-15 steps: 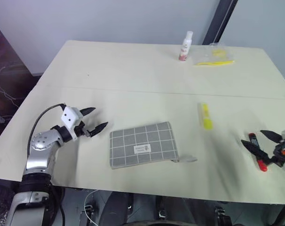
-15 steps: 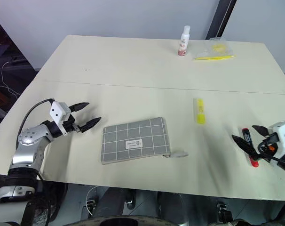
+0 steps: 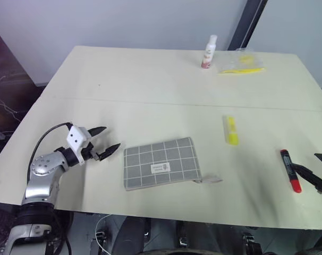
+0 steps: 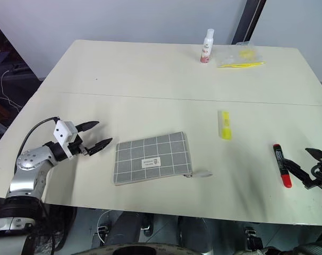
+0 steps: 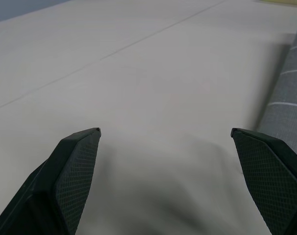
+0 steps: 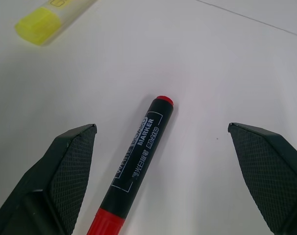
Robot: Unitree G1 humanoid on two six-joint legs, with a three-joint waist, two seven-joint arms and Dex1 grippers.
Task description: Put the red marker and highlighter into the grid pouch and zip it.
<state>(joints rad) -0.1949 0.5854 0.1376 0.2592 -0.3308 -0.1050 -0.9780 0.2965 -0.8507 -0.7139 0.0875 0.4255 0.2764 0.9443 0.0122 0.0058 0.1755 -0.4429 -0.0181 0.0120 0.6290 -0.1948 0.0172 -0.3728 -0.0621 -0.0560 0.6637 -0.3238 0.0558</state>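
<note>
The grey grid pouch (image 3: 160, 163) lies flat near the table's front edge, with its zipper pull (image 3: 211, 180) at its right end. Just left of the pouch my left gripper (image 3: 112, 137) stands open and empty; the left wrist view catches the pouch's edge (image 5: 288, 98). The yellow highlighter (image 3: 231, 130) lies to the right of the pouch and further back. The red marker (image 3: 290, 170) lies near the front right. My right gripper (image 3: 308, 163) is open just right of the marker; its fingers point along the marker (image 6: 138, 156), with the highlighter (image 6: 50, 14) beyond.
A white bottle with a red label (image 3: 209, 52) and a clear plastic bag of yellow items (image 3: 240, 64) stand at the table's far edge. A seam line crosses the table (image 3: 150, 79) from side to side.
My right gripper has drawn back to the right and toward the front edge, off the marker it straddled. The marker has stayed put. The left gripper has sunk slightly.
</note>
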